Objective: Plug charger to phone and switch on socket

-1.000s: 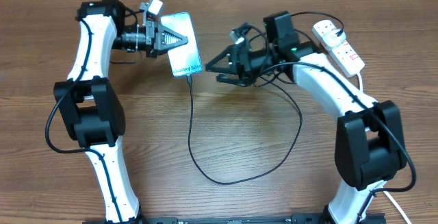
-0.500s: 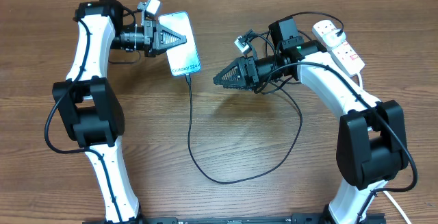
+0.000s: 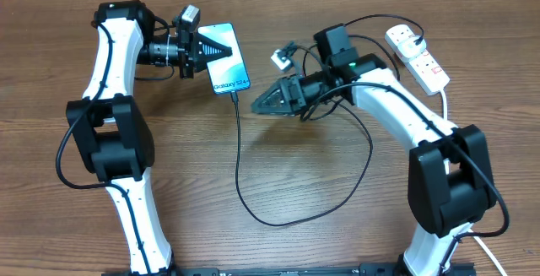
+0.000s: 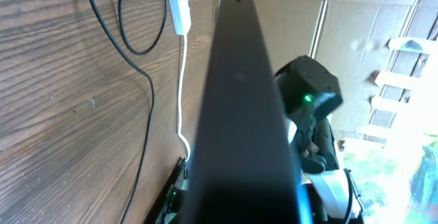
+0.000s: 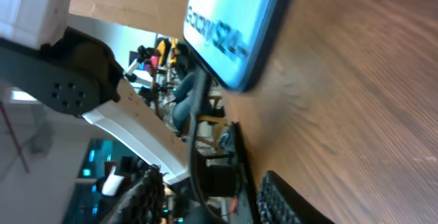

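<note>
1. Overhead, count: 2 arms, 2 grippers, 1 phone, 1 charger, 1 socket, all on or over 1 wooden table (image 3: 295,251).
2. Overhead: the phone (image 3: 228,67) is at far left-centre, light blue screen up. The left gripper (image 3: 218,49) is closed on it from the left side, and its black fingers lie over the screen.
3. Overhead: the charger (image 3: 239,166) is 1 thin black cable. Its tip meets the phone's near short edge. The cable runs toward the near side, makes 1 wide loop at centre, then goes far-right to the socket (image 3: 419,59).
4. Overhead: the socket is a white strip at far right w/ 2 small red switches. I cannot tell if they are on or off.
5. Overhead: the right gripper (image 3: 256,107) is just right of the phone's near end, pointing left. From above the jaw gap is not clear.
6. Left wrist: 1 black phone edge (image 4: 239,114) fills the middle, seen along its length; the gripper's own fingers are hidden. Left of it is the black cable loop (image 4: 149,87), 1 white cord (image 4: 182,80) and the socket end (image 4: 179,8).
7. Right wrist: 2 fingers (image 5: 147,200) stand partly apart, gripping nothing. The charger cable (image 5: 196,135) runs in the gap betw. them up to the phone (image 5: 233,25). The text "Galaxy S24" is readable on the screen.
</note>
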Available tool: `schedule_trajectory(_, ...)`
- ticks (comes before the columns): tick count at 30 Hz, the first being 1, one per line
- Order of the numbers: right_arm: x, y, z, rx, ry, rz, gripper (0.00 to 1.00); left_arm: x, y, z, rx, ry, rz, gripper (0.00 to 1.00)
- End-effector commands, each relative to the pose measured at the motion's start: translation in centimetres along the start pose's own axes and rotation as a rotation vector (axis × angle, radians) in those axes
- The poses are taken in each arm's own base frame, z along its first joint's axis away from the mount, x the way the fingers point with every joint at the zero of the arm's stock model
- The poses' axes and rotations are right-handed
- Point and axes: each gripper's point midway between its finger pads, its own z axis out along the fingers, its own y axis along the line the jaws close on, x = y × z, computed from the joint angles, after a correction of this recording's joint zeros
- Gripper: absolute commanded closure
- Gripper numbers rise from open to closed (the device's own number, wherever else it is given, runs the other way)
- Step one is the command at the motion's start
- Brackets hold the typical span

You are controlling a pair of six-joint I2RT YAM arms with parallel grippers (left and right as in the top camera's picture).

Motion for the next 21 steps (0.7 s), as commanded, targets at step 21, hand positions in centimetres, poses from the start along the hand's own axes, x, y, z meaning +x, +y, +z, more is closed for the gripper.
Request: schedule_trajectory(21, -2.9, 1.7, 0.5, 0.01, -0.063, 0.102, 0.78, 0.0, -2.5, 0.6, 0.112, -0.008, 0.029, 0.96)
